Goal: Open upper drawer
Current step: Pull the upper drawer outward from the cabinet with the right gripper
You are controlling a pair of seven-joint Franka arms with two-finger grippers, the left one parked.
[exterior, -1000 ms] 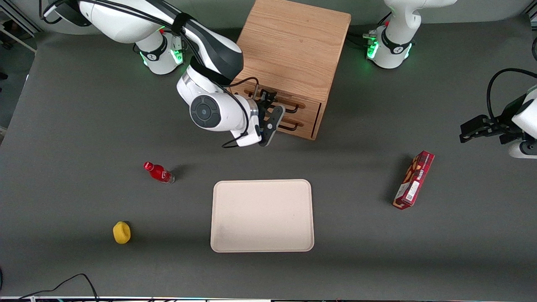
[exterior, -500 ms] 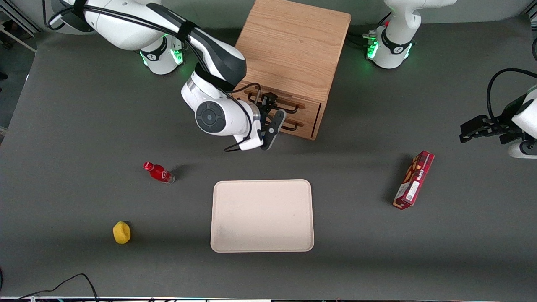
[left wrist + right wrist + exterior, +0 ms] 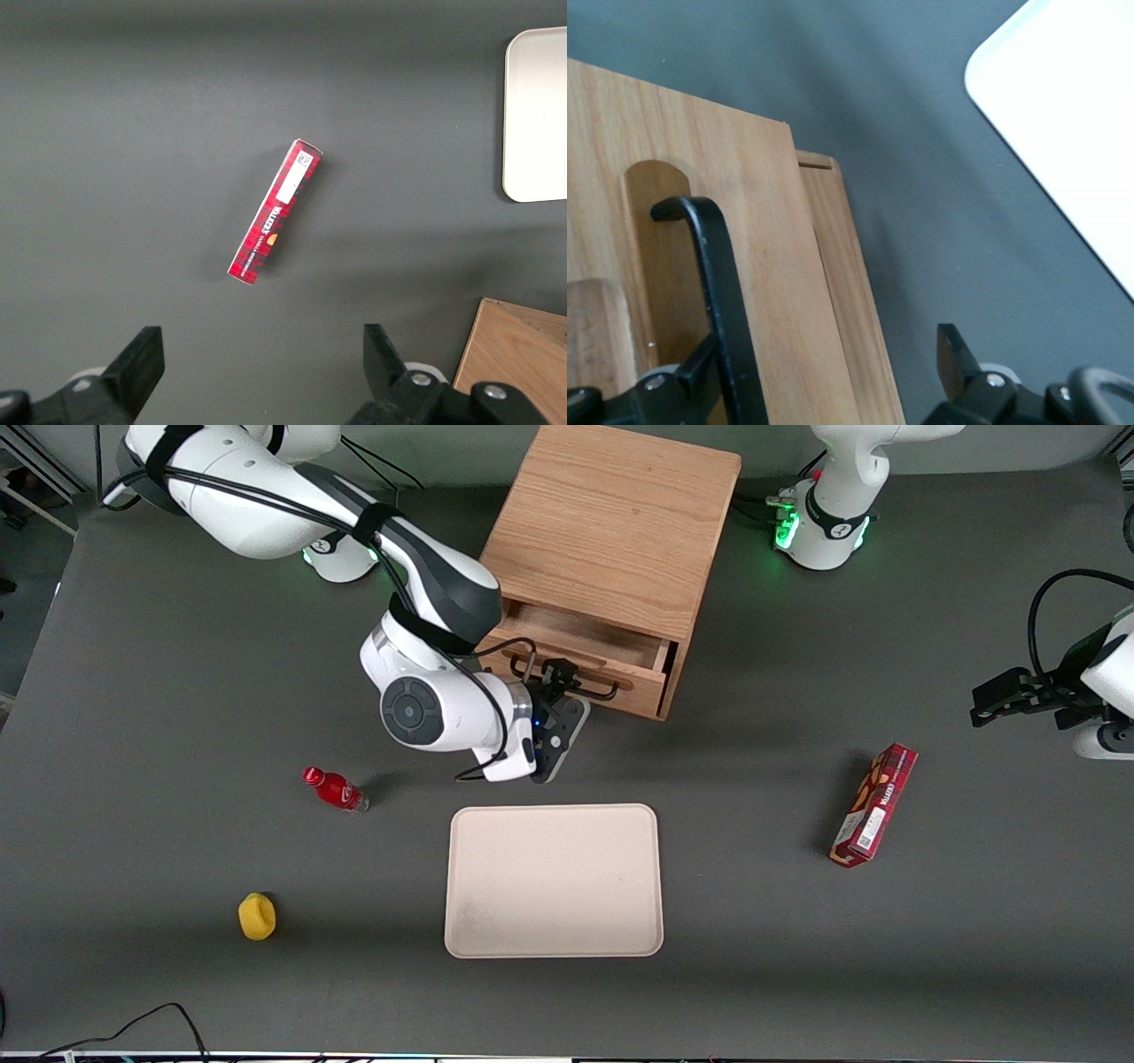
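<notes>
The upper drawer (image 3: 580, 664) of the light-oak cabinet (image 3: 611, 522) stands partly pulled out, its hollow inside showing from above. Its thin black wire handle (image 3: 601, 689) runs along the drawer front. My right gripper (image 3: 556, 684) is at that handle, in front of the drawer. In the right wrist view the gripper (image 3: 824, 363) is open, its fingers wide apart astride the handle. The black handle (image 3: 719, 274) lies just inside one finger (image 3: 700, 372), which hooks it. The pulled-out upper drawer hides the lower drawer in the front view.
A cream tray (image 3: 554, 881) lies nearer the front camera than the cabinet, close to my wrist. A red bottle (image 3: 335, 789) and a yellow object (image 3: 257, 916) lie toward the working arm's end. A red box (image 3: 873, 804) lies toward the parked arm's end.
The upper drawer has slid out of the cabinet toward the front camera. My right gripper and wrist moved the same way with the handle.
</notes>
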